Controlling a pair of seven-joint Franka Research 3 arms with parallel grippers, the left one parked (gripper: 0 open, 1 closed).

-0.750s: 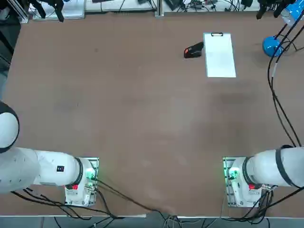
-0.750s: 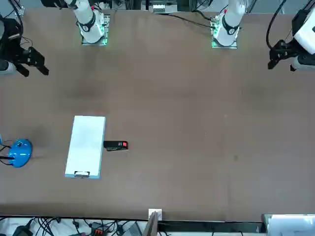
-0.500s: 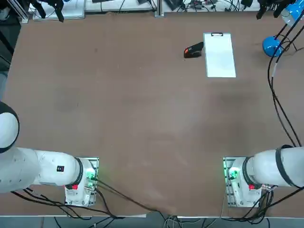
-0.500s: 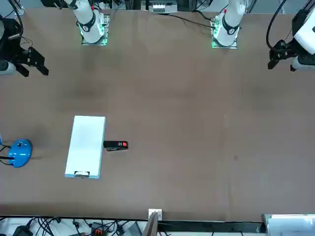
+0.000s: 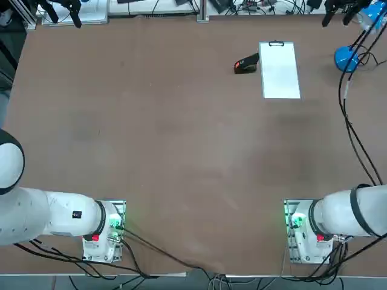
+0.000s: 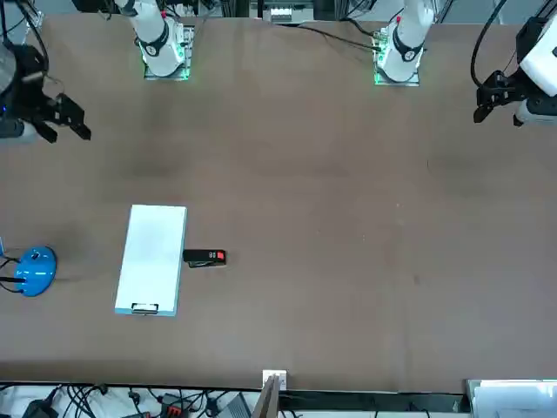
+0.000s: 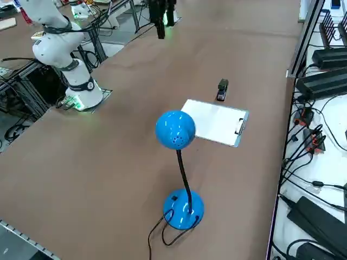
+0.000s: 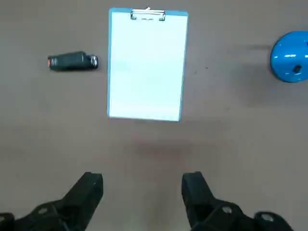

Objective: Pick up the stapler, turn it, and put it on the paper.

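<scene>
Two fingers spread wide | right pincer (image 8: 143,185) empty, touching nothing | stapler (image 8: 72,61) beside paper (image 8: 147,65)

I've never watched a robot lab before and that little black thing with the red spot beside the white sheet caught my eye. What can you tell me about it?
It is a small elongated black stapler with a red patch at one end. It lies flat on the brown table, beside a long edge of the white clipped paper, its black end pointing at the sheet and very close to it. Nothing holds it: the right gripper hangs open above the table, well away.

Stapler (image 7: 222,89) lies just beside paper (image 7: 216,121), behind lamp (image 7: 179,162).
</scene>
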